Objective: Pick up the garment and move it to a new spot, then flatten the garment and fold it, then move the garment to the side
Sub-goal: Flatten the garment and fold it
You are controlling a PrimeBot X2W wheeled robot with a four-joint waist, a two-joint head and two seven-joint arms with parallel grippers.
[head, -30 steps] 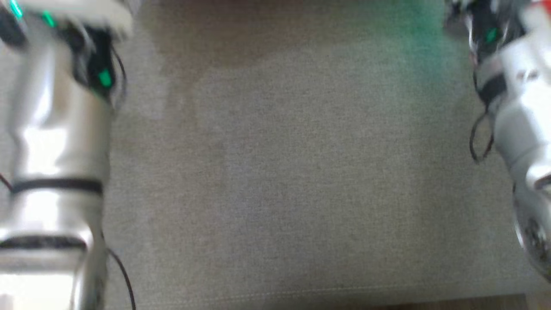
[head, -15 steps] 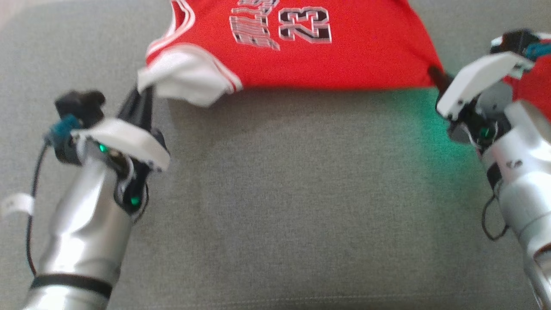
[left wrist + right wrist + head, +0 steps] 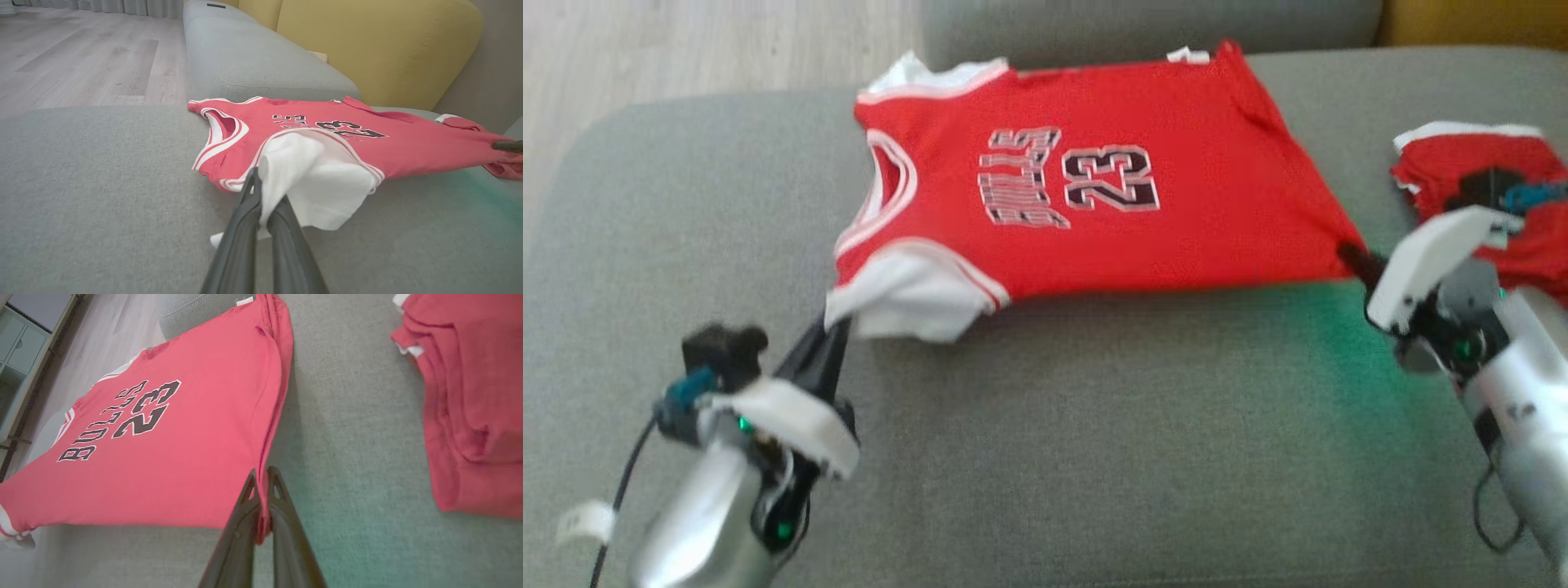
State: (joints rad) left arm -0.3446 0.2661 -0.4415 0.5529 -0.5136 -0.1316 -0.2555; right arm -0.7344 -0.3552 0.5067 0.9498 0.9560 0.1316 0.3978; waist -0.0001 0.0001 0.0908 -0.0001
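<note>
change: your head view has swung up, jersey (image 3: 1078, 188) now whole in it | where: spread over sofa (image 3: 1094, 449), near edge lifted | left end effector (image 3: 837, 331): clamped on its shoulder corner | right end effector (image 3: 1349, 255): clamped on its hem corner | meaning: you look ready to lay it flat

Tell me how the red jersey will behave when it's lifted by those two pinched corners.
Likely floppy: the red jersey droops in white folds at the left gripper. Probably light: that pinch and the right gripper alone hold its near edge stretched. Its middle would probably sag once lifted.
</note>
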